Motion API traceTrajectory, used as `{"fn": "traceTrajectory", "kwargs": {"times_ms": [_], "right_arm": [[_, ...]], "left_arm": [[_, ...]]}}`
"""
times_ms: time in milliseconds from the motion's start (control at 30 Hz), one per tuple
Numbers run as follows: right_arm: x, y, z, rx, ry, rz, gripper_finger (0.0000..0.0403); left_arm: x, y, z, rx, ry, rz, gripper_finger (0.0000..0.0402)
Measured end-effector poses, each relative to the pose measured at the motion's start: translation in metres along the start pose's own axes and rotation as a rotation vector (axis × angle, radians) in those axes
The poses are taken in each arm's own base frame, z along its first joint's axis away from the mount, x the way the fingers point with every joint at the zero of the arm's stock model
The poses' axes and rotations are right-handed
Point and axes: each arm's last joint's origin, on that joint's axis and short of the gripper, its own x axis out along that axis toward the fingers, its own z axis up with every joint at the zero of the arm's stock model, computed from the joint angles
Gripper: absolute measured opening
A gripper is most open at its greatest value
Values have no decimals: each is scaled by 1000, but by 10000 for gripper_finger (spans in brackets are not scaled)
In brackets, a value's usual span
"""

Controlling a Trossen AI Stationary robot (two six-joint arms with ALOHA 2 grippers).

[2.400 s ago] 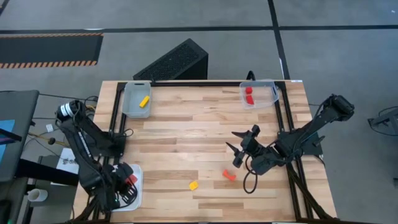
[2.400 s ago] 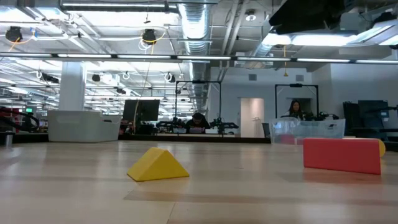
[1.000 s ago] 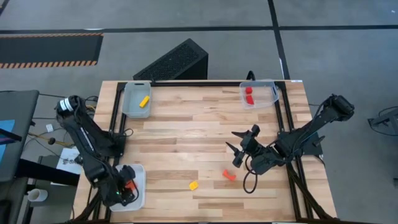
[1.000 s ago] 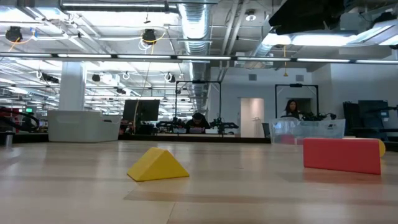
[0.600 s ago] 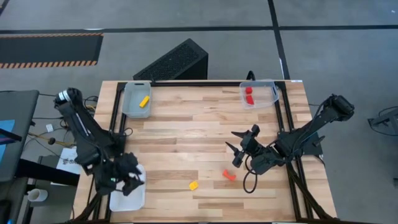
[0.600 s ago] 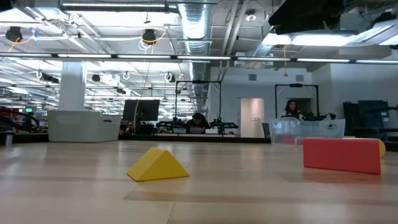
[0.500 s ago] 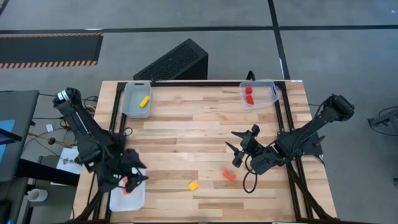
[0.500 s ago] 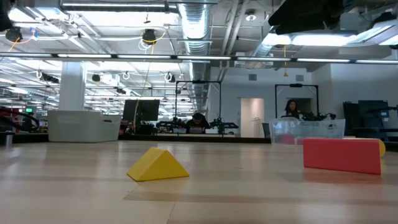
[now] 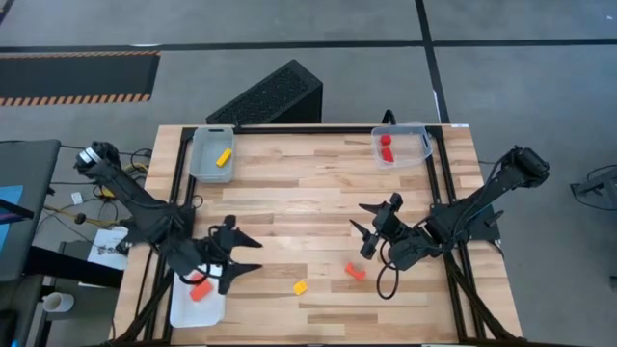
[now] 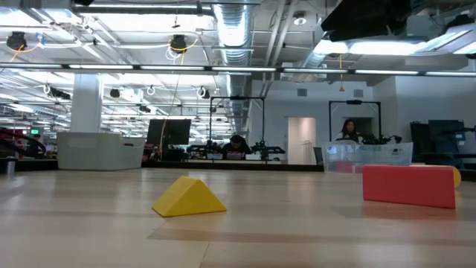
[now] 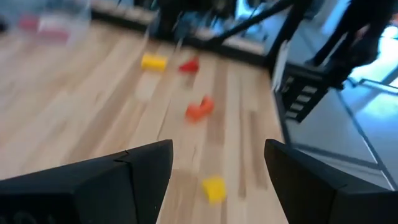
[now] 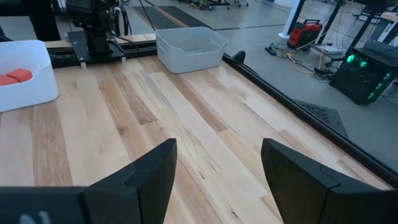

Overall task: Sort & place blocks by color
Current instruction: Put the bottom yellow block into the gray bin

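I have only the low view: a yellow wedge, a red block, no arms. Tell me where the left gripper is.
Observer: The left gripper hangs over the near left part of the table, just beside the white tray, fingers open.
Operator: Report what is in that tray.
Observer: Two reddish-orange blocks lie in it.
Operator: Now place the right gripper.
Observer: The right gripper is open above the table's right half, on the far side of the loose reddish block.
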Motion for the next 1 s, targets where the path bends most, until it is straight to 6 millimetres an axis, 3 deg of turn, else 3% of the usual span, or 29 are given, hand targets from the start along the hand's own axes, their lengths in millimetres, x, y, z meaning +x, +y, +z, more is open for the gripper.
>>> {"fn": "traceTrajectory", "kwargs": {"times_ms": [267,600,800,1000], "right_arm": [[0,0,0,0,0,0,260],[0,2,-1,36,36,59,260],[6,1,-2,98,123,147,260],[17,-4,0,125,198,198,260]], "left_arm": [[7,-5,23,153,-180,-49,238],[10,-1,38,266,-287,-20,238],[22,14,26,298,-331,-22,238],[36,42,8,221,-376,-98,238]]}}
